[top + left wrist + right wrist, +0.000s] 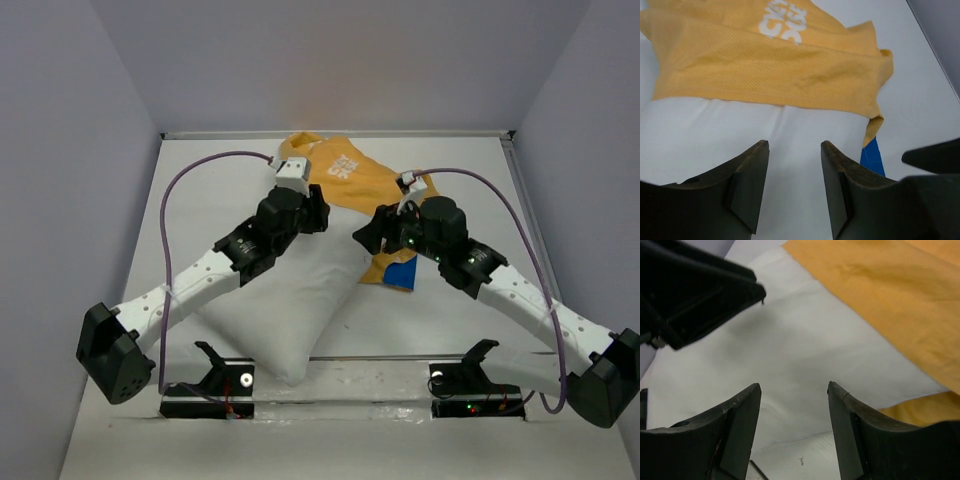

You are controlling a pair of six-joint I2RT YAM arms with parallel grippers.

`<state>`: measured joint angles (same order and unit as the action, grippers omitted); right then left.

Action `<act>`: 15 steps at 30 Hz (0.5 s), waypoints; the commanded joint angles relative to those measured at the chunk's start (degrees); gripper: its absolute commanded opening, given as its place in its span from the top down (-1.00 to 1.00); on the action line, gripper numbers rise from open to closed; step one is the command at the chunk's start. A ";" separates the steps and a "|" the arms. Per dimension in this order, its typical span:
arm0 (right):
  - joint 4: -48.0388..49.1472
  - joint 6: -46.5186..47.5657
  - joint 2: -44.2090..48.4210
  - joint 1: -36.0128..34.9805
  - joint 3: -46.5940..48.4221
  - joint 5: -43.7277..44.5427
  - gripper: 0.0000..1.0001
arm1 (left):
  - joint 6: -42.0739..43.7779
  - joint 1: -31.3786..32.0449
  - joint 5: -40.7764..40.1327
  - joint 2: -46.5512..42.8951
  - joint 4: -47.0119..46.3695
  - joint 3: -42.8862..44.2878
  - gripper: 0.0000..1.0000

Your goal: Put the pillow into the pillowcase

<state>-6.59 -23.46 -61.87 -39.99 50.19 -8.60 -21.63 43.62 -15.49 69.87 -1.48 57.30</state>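
Observation:
The white pillow (pixel 295 300) lies in the middle of the table, its far end tucked under the yellow-orange pillowcase (pixel 355 180). White lettering shows on the pillowcase (pixel 765 55), and a blue corner (pixel 400 273) pokes out at its right. My left gripper (pixel 318 213) hovers over the pillow (pixel 790 135) near the case's edge, open, nothing between its fingers. From the right, my right gripper (pixel 366 236) faces it, also open and empty above the pillow (pixel 805 355). The left wrist view shows the left gripper (pixel 794 147); the right wrist view shows the right gripper (pixel 794 387) and the pillowcase (pixel 890 300).
Grey walls enclose the white table (pixel 220 190) on the left, back and right. Purple cables (pixel 170 200) loop from both arms. Two black mounts (pixel 225 380) sit at the near edge.

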 commanded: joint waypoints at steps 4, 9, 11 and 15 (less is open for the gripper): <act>-6.76 5.71 -0.35 8.78 -1.41 4.72 -0.12 | 1.50 7.71 -1.74 3.35 4.72 0.02 -0.39; -6.94 7.37 -6.50 10.72 0.69 14.39 -0.18 | 1.94 9.65 -2.98 4.75 7.28 -2.97 -0.61; -6.95 9.83 -8.70 10.72 2.18 15.54 -0.20 | 1.94 9.65 -0.96 5.98 5.79 -4.03 -0.61; -9.22 15.11 -15.82 10.72 5.79 14.05 -0.22 | 0.45 10.79 4.30 10.46 -0.35 -5.70 -0.51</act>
<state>-14.52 -14.15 -74.46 -29.23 51.59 3.53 -20.40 53.23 -16.01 76.93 2.33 54.15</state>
